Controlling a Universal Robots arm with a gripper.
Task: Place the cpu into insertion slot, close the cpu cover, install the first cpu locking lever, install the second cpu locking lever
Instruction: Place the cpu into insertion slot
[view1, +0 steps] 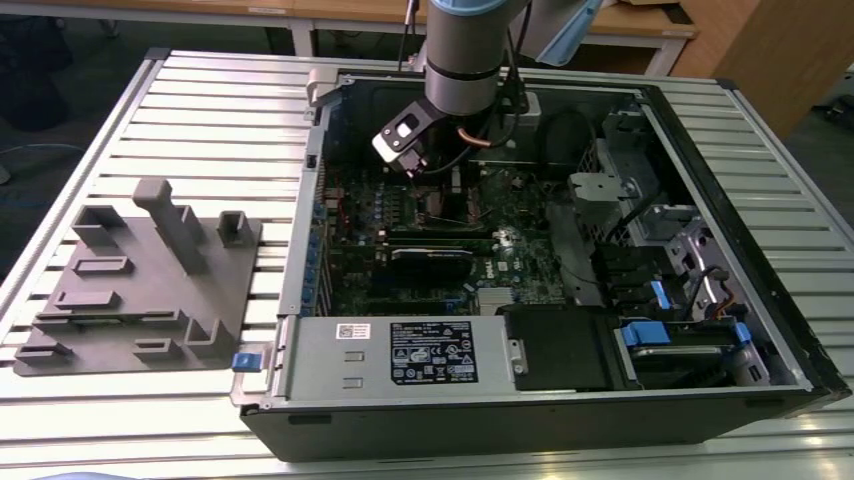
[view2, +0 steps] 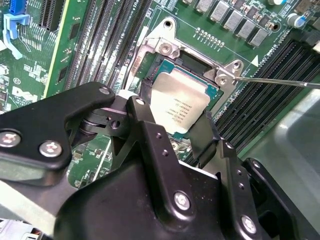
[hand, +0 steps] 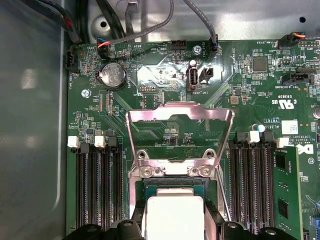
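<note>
Two fingers of our gripper are squeezing the cpu by opposite edges, so we're holding it right at the insertion slot under the hand. Just past the fingertips, the cpu cover is standing flipped open.

dull grey metal top on the cpu, shiny bare metal cpu cover, matt black tool, perhaps plastic

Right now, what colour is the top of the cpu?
The cpu top is dull silver-grey, green-edged; best in the second wrist view.
</note>
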